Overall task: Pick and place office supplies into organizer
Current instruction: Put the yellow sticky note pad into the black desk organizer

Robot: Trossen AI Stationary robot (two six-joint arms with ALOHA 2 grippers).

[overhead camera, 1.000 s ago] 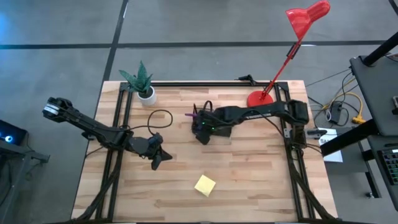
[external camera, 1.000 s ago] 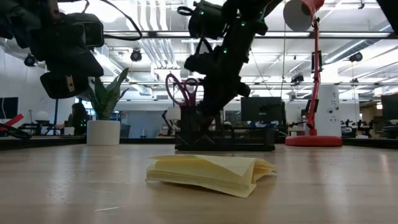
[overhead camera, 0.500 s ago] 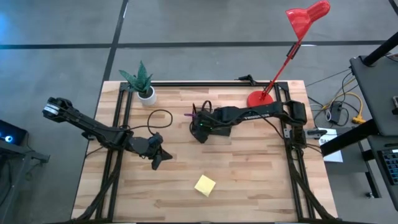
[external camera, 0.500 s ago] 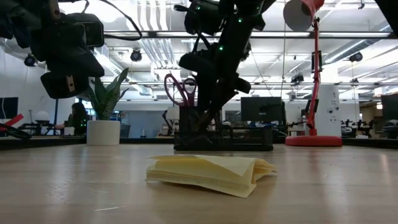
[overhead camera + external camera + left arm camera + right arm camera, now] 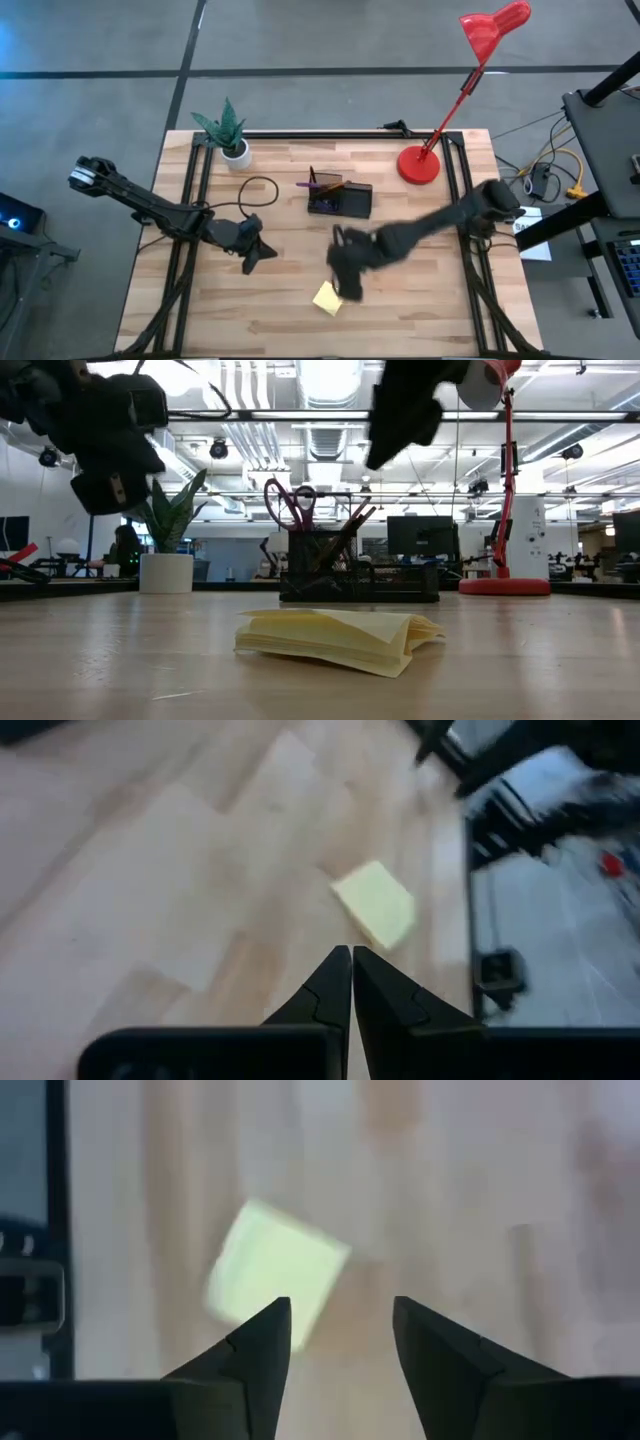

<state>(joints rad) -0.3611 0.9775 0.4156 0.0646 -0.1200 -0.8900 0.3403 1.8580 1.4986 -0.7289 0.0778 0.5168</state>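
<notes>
The right gripper, fingers spread and empty, hangs above the pale wooden surface just beside the square yellow sticky-note pad, at the pad's 1 o'clock. The black mesh organizer, holding purple-handled scissors upright, stands at 12 o'clock from the pad, well apart. The left gripper, pressed together, waits at the pad's 10 o'clock.

Yellow sticky pad, pale yellow in wrist views. Black organizer w/ purple-handled scissors, orange pencils. Light wood-grain bench, black frame. Red lamp. Green plant, white pot. Dark arms, both hands black.
</notes>
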